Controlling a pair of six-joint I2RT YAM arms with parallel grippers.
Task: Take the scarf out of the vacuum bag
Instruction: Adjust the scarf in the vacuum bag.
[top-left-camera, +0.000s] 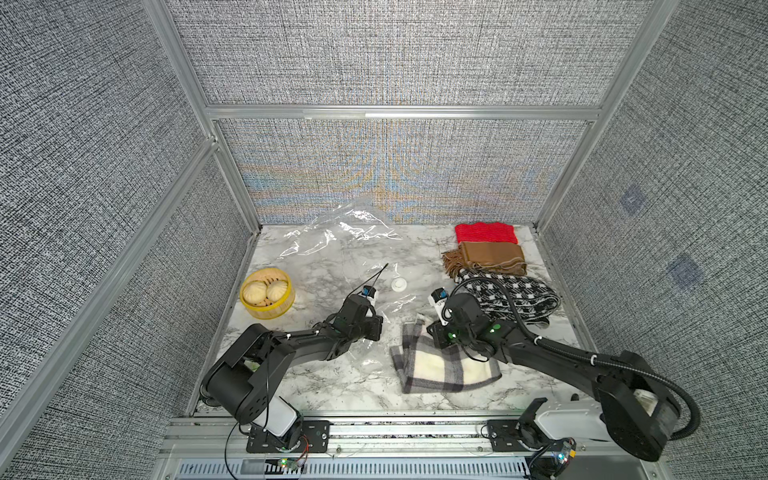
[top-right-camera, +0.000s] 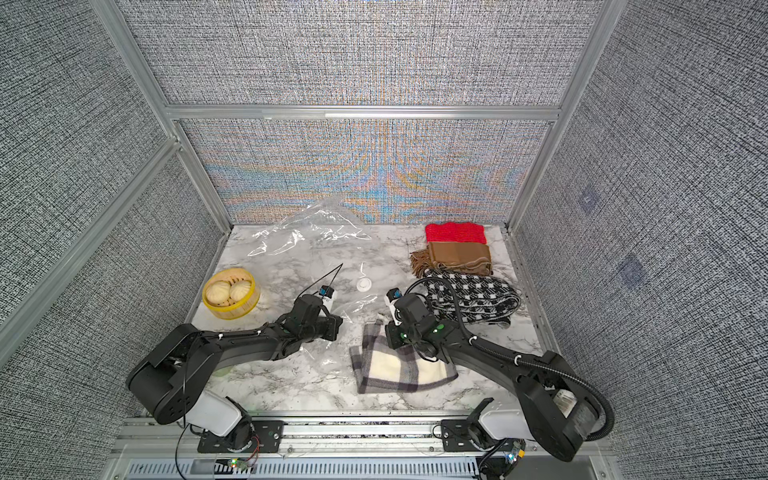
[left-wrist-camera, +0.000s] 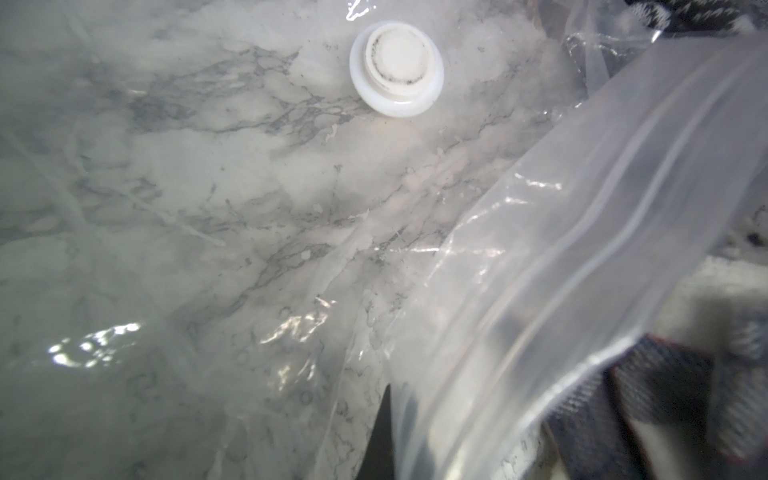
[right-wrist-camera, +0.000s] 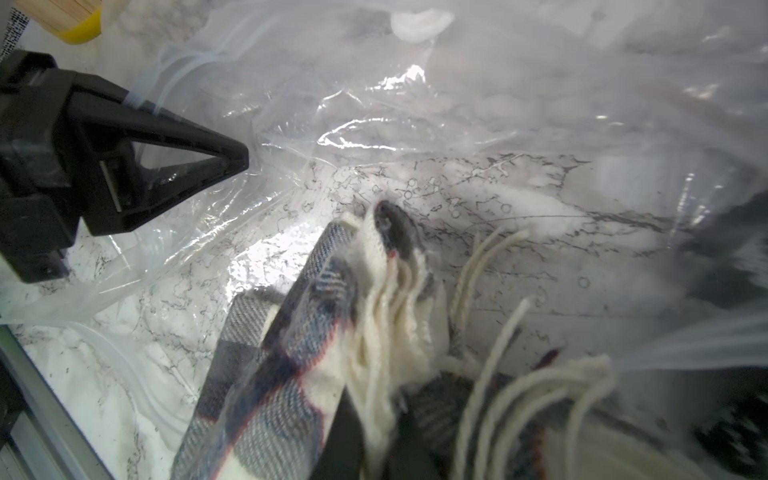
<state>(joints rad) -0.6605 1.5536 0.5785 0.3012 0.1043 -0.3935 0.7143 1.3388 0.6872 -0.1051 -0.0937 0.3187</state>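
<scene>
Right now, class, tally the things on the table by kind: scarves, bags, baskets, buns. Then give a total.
Scarves: 4 (red scarf, brown scarf, checked scarf, plaid scarf)
Plastic bag: 1
Basket: 1
Buns: 2
Total: 8

A clear bag (top-left-camera: 332, 245) sprawled over the marble table (top-left-camera: 332, 386); a plaid scarf (top-left-camera: 440, 370) lay under the right arm (top-left-camera: 552, 353), three folded scarves (top-left-camera: 490, 253) behind it.

Two black jointed arms (top-left-camera: 316, 336), white bases (top-left-camera: 278, 415), green lights (top-left-camera: 451, 334), corrugated black cable (top-left-camera: 693, 399)
</scene>
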